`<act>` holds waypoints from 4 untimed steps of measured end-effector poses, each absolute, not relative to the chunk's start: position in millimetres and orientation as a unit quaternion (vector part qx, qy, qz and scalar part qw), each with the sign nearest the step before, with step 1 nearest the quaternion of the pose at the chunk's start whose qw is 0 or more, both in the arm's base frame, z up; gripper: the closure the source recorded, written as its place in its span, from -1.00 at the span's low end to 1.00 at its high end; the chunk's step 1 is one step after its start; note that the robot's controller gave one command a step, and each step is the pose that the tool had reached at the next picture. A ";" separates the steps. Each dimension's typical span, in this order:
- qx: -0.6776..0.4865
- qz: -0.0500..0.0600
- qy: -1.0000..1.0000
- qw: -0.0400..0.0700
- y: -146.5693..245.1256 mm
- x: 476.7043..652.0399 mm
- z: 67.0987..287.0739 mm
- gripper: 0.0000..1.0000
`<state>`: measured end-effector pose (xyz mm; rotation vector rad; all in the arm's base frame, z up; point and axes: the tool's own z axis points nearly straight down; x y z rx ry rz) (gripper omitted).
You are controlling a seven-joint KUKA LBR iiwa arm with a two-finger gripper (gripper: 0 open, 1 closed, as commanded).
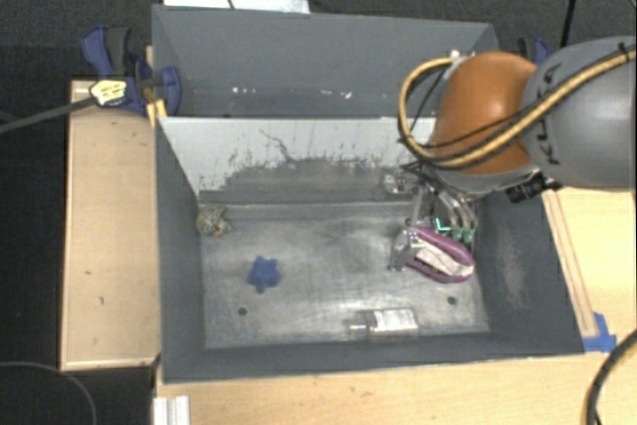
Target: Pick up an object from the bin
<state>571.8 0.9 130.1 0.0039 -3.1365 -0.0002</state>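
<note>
Fingers [403, 252] apart at the bin's [318, 264] three o'clock, over a purple-and-white crumpled thing [445, 256]; the gripper [430, 244] should, I judge, sink lower and centre before closing.

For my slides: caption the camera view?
Pincer hovers at a pink-and-white crumpled object, right side of the grey metal bin; small blue lump lies left.

The arm [587, 114] reaches in from the right, its orange-covered wrist [483, 109] bent downward and looped with cables [418, 85], the gripper [430, 232] hanging low beneath it.
</note>
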 end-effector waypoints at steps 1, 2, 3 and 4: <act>0.054 0.001 -0.999 0.001 -61.8 549.6 94.0 -1.00; -0.100 0.000 -0.995 0.000 -83.0 546.7 71.0 -1.00; -0.099 0.000 -0.995 0.001 -82.3 546.2 71.8 1.00; 0.049 0.001 -0.999 -0.003 -99.2 533.1 182.0 1.00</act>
